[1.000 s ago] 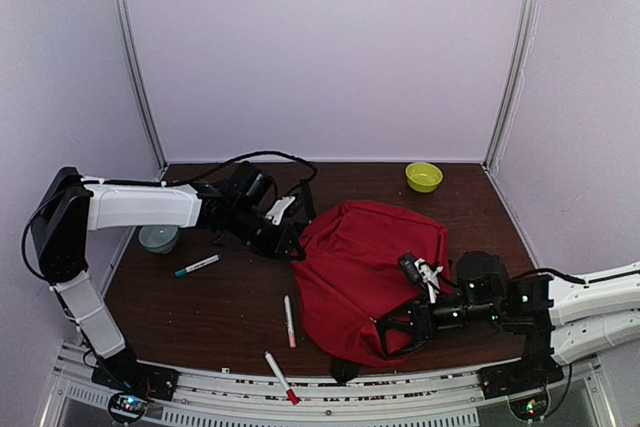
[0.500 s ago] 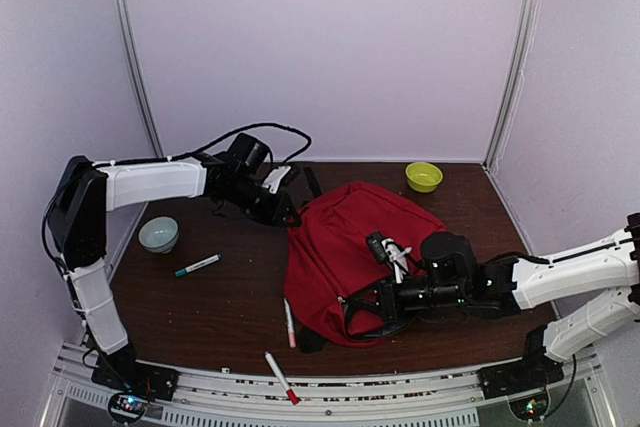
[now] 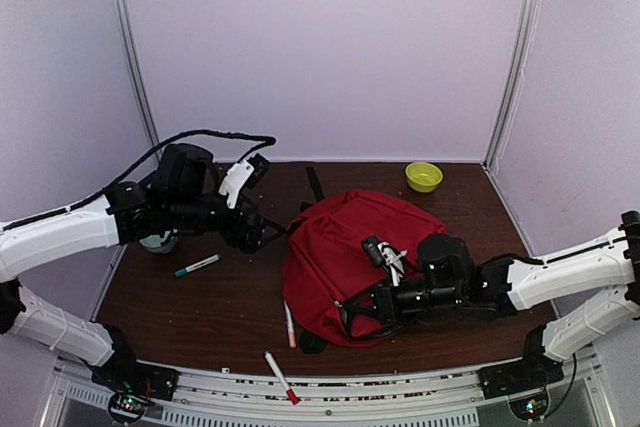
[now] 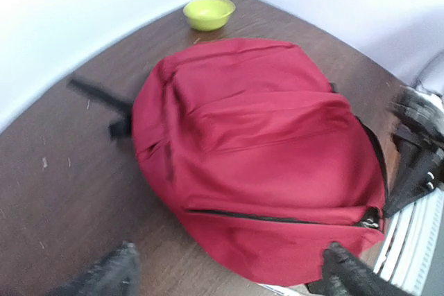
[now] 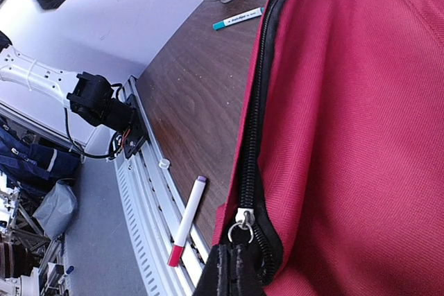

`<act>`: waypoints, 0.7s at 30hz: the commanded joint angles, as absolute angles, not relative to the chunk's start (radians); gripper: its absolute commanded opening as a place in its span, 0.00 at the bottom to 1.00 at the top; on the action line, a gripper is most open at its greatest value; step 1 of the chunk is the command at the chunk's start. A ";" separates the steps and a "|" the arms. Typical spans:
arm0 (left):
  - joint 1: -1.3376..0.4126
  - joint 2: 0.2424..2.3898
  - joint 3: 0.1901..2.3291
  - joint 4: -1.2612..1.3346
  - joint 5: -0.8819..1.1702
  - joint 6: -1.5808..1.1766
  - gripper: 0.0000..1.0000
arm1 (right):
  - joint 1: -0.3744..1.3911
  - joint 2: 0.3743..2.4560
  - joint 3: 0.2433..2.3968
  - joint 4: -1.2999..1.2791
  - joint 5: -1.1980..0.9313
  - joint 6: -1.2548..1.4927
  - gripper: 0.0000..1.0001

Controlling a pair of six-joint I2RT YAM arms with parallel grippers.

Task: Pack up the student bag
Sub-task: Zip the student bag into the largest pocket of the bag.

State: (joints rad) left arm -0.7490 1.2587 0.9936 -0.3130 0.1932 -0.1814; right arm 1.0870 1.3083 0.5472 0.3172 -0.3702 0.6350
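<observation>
Top external: 1 student bag (image 3: 350, 247), 3 markers (image 3: 197, 266) (image 3: 289, 322) (image 3: 280, 377) & 2 bowls (image 3: 423, 176) (image 3: 158, 244) on tbl (image 3: 220, 307)

Student bag (image 3: 350, 247): on the surface (image 3: 230, 297), centre-right.
Far bowl (image 3: 423, 176): behind it, to my right.
Leftmost marker (image 3: 197, 265): left of it.

I see a dark brown table (image 3: 200, 307). The red backpack (image 3: 350, 247) lies on it, just right of the left gripper (image 3: 262, 235) and touching the right gripper (image 3: 352, 319). A yellow-green bowl (image 3: 423, 176) sits well beyond the right gripper. Left of the left gripper stand a pale bowl (image 3: 158, 242) and a teal-capped marker (image 3: 197, 266). A red-capped marker (image 3: 289, 324) lies left of the right gripper. A second red-capped marker (image 3: 281, 378) lies nearer, at the white rail (image 3: 400, 405).
</observation>
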 commanded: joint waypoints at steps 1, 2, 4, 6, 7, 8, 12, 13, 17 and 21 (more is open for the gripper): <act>-0.919 1.158 0.957 -0.216 -0.045 -0.009 0.98 | 1.091 1.279 0.539 0.306 -0.381 0.631 0.00; -0.927 1.148 0.940 -0.189 -0.020 0.016 0.98 | 1.091 1.276 0.540 0.298 -0.378 0.628 0.00; -0.935 1.135 0.904 -0.132 0.045 0.065 0.98 | 1.092 1.265 0.542 0.279 -0.371 0.622 0.00; -0.955 1.133 0.874 -0.083 0.092 0.118 0.98 | 1.092 1.250 0.539 0.256 -0.361 0.617 0.00; -0.974 1.136 0.862 -0.065 0.099 0.152 0.98 | 1.091 1.240 0.535 0.247 -0.356 0.617 0.00; -0.999 1.139 0.852 -0.052 0.096 0.190 0.98 | 1.091 1.230 0.531 0.243 -0.351 0.617 0.00; -1.085 1.174 0.836 -0.027 0.040 0.321 0.98 | 1.091 1.201 0.510 0.236 -0.332 0.622 0.00; -1.090 1.194 0.847 -0.042 0.043 0.336 0.97 | 1.092 1.199 0.507 0.234 -0.330 0.623 0.00; -1.107 1.295 0.924 -0.134 0.094 0.400 0.93 | 1.091 1.195 0.500 0.249 -0.325 0.634 0.00; -1.139 1.393 0.990 -0.176 0.070 0.464 0.89 | 1.091 1.183 0.486 0.264 -0.323 0.644 0.00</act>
State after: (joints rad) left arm -1.1114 1.3262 0.9104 -0.1501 0.0689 0.3607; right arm 1.0870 1.2148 0.5106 0.2562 -0.3401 0.6346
